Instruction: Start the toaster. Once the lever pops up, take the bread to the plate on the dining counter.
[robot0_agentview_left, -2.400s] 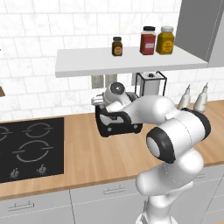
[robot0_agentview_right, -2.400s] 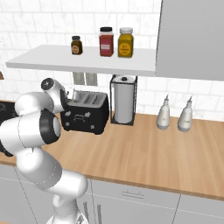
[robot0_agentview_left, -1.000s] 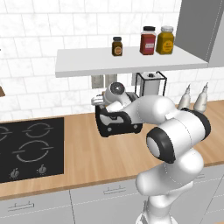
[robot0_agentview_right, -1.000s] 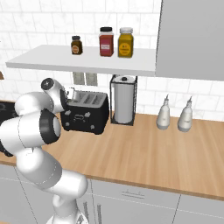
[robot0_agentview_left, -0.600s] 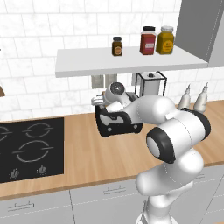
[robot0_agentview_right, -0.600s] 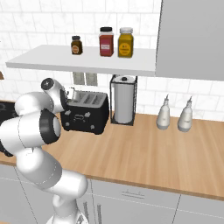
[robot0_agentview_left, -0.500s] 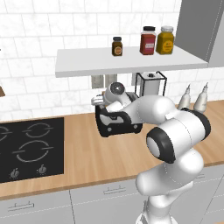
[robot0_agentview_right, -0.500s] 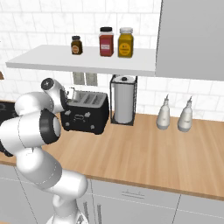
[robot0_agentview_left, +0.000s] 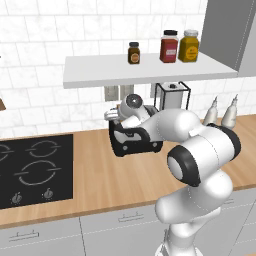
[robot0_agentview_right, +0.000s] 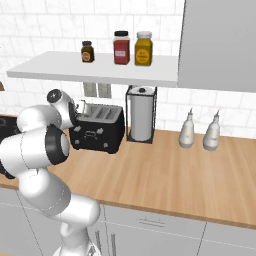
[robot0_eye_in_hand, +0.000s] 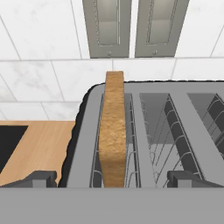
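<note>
Bread (robot0_eye_in_hand: 113, 131) stands upright in the toaster's (robot0_eye_in_hand: 148, 131) outermost slot, straight ahead of the hand (robot0_eye_in_hand: 113, 178) in the hand view; one fingertip on each side, the hand wide open and holding nothing, and closing off-centre could catch the slot wires or crush the slice. Both base views put the hand (robot0_agentview_left: 114, 116) over the toaster (robot0_agentview_right: 97, 129) on the worktop (robot0_agentview_right: 165, 170).

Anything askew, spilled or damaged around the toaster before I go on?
Nothing stands out. The bread stands upright in the end slot of the toaster, its top edge proud of the slots. The open gripper straddles it from above. The counter shows no spills.
</note>
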